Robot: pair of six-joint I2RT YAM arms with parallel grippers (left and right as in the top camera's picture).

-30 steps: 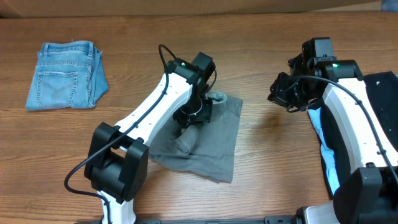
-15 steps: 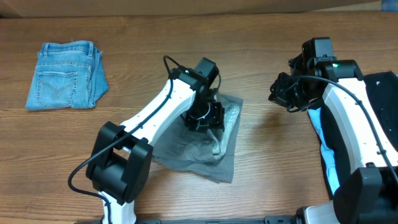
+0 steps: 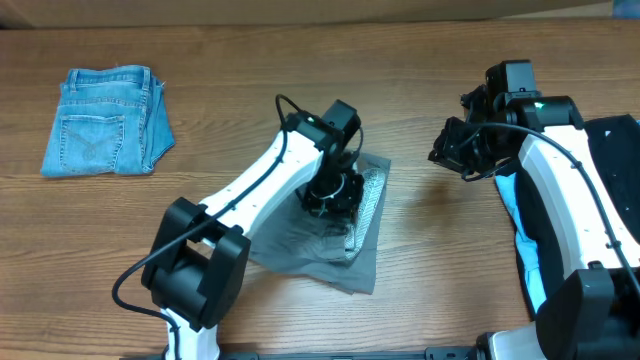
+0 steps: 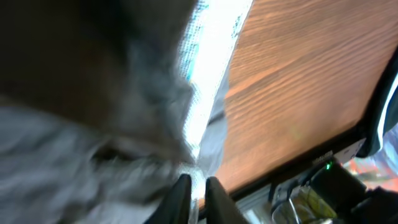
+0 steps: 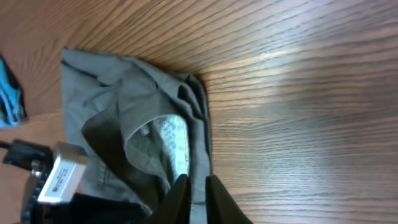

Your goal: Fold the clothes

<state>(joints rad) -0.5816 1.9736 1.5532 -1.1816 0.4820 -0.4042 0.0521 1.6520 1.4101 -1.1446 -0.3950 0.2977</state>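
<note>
The grey-khaki shorts (image 3: 318,243) lie crumpled at the table's middle, with pale inner lining turned up along their right edge. My left gripper (image 3: 338,192) is low on them, fingers nearly together with a fold of the cloth pinched between them; in the left wrist view (image 4: 194,186) the grey fabric (image 4: 93,143) is blurred. My right gripper (image 3: 452,150) hovers to the right of the shorts, shut and empty. The right wrist view shows its fingers (image 5: 193,186) above the shorts (image 5: 137,106).
Folded blue denim shorts (image 3: 105,120) lie at the far left. A pile of dark and blue clothes (image 3: 615,180) lies at the right edge, beside the right arm. Bare wood lies between the shorts and the right gripper.
My left gripper has moved right and toward me across the shorts, carrying a fold with it, so the pale lining now shows at the right edge. The right arm has not moved.
</note>
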